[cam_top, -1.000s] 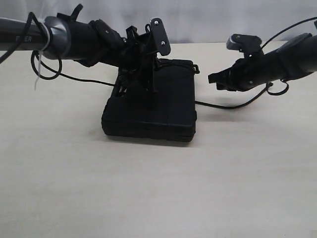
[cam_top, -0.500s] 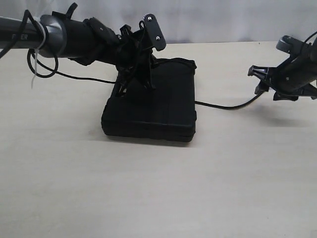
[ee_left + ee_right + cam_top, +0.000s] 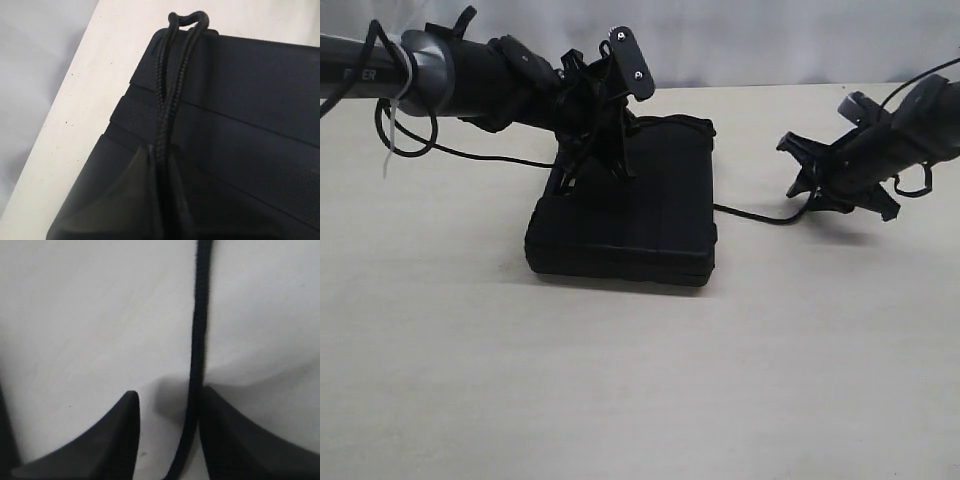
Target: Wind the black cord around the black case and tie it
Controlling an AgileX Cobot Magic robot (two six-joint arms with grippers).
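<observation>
Where right hand (image 3: 170,392) gapes, cord (image 3: 200,315) passes.

Your right gripper (image 3: 790,167), shut a second ago, now stands open at centre right, jaws astride the black cord (image 3: 750,215).

Small pale letters stand on the grey tube of the left arm (image 3: 360,75). That is at the far left of the exterior view, well back from the left end effector (image 3: 592,172). The letters are faint and blurry. Only the last two can be made out, and they look like "ER". The letters before them are too smudged to read, so the whole word stays unclear.
</observation>
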